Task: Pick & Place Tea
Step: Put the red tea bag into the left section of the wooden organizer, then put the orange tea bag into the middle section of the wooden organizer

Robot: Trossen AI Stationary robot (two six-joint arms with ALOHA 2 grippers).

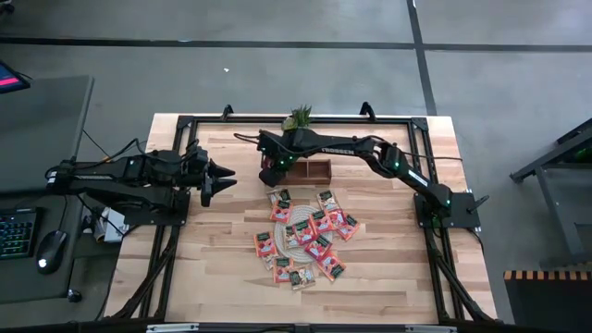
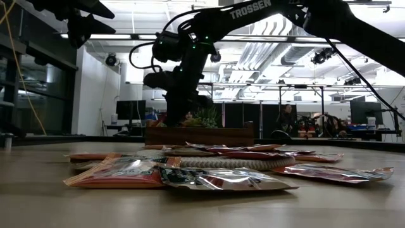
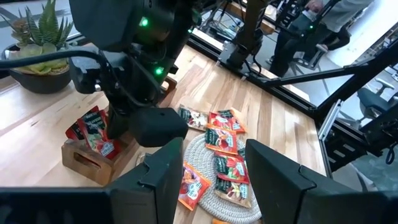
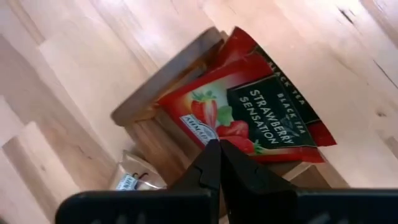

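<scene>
Several orange-red tea sachets (image 1: 305, 236) lie flat on and around a round woven mat (image 1: 298, 242) at the table's middle. The brown wooden tray (image 1: 313, 171) stands just beyond them. My right gripper (image 1: 271, 174) hangs over the tray's left end compartment, shut on a red sachet (image 4: 249, 106). A second red sachet (image 4: 249, 43) leans behind it in the same compartment (image 3: 87, 158). My left gripper (image 1: 229, 182) is open and waits left of the tray, above the table, touching nothing. My right gripper pinches the red sachet at the middle of one edge (image 4: 227, 134) between its two fingers, coming from above and pointing down. The sachet stands nearly upright with its lower part inside the tray's left end compartment. How far back it reaches between the fingers does not show.
A potted green plant (image 1: 299, 117) stands right behind the tray near the far edge. A small pale sachet (image 4: 127, 180) lies on the table beside the tray. Bare wood lies toward the near edge and along both sides. A black frame runs around the tabletop.
</scene>
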